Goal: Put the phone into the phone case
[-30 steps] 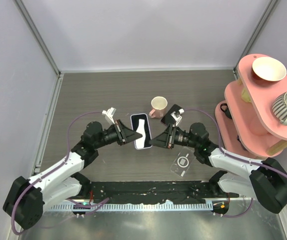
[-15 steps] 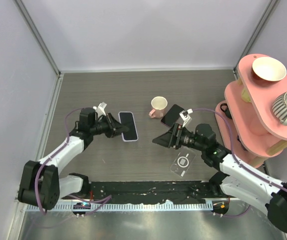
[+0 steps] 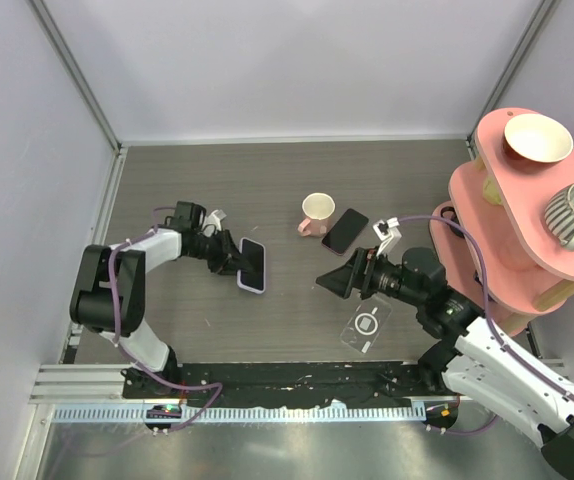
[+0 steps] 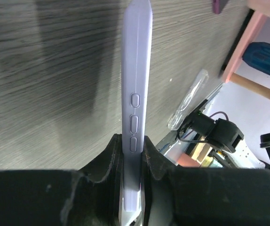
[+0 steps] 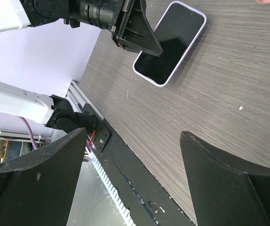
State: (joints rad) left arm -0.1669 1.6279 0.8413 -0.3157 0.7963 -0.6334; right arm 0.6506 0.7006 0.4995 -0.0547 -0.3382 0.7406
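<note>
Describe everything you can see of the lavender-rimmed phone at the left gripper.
The phone is a slim slab with a dark, unlit screen facing up and a pale lavender, matte-looking rim with rounded corners. The left wrist view shows one long edge carrying three oval side buttons. It lies roughly level at or just above the wood-grain table, left of centre. I cannot tell if it rests there. The left gripper has its jaws pinched across the phone's thickness near the middle of one long side.
</note>
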